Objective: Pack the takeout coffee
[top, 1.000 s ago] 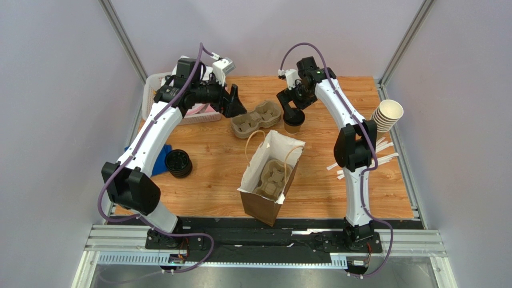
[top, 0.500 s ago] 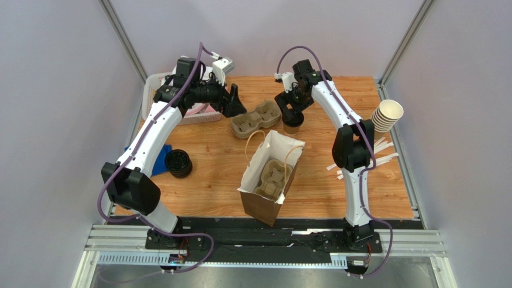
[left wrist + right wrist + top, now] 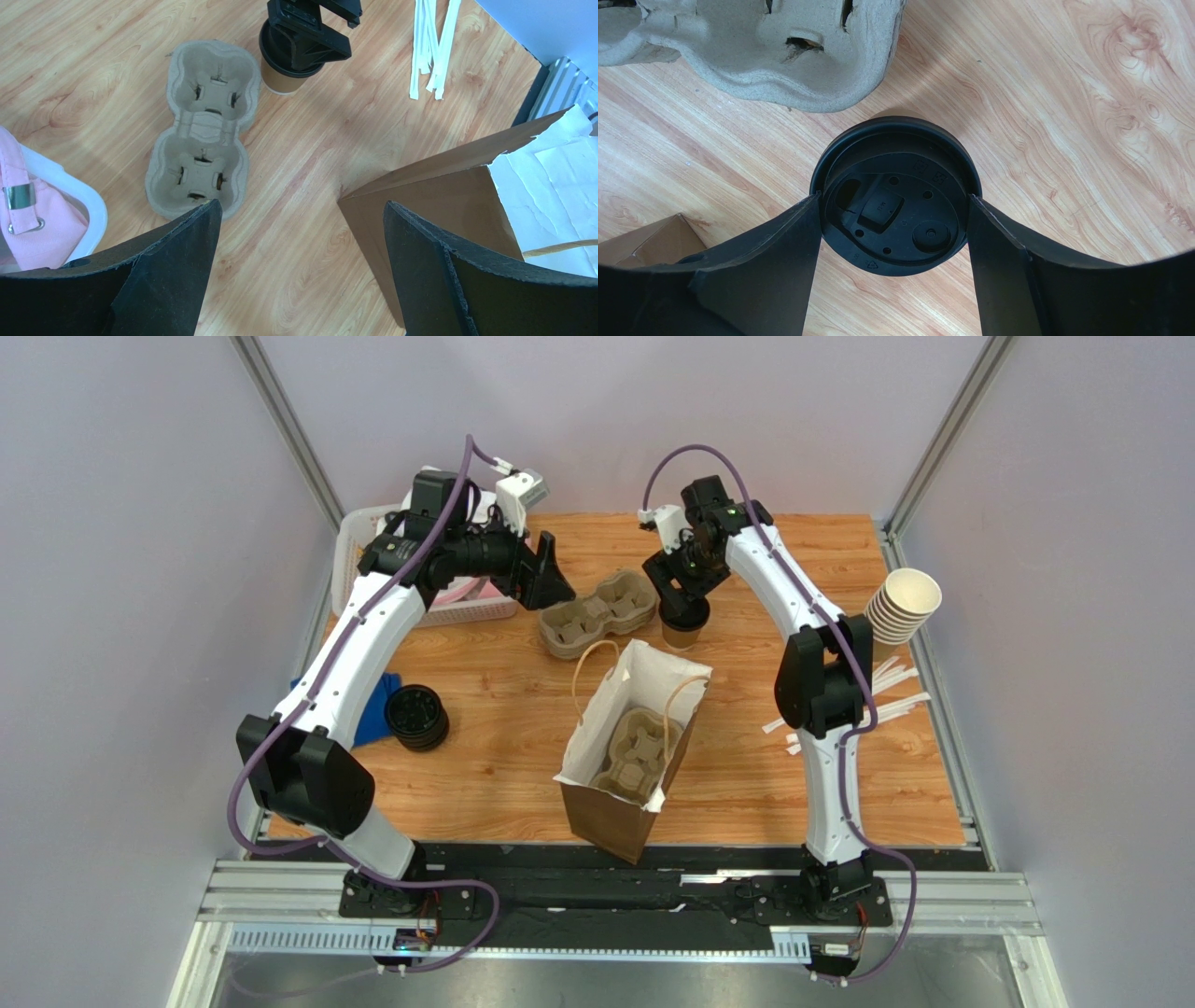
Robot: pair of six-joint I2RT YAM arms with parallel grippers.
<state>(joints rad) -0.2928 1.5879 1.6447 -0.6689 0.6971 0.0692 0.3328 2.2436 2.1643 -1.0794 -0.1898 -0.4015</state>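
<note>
takeout coffee (image 3: 896, 203) clasped between right fingers (image 3: 773, 266) — left fingers (image 3: 175, 273) spread, empty

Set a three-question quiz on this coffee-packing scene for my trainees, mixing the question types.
1. True or false: the left gripper holds the loose pulp cup carrier.
2. The right gripper has its fingers on either side of which item? A) stack of bare lids B) takeout coffee C) paper straws
3. What sits inside the brown paper bag?

Key:
1. False; it is open and holds nothing.
2. B
3. A second pulp cup carrier.
</note>
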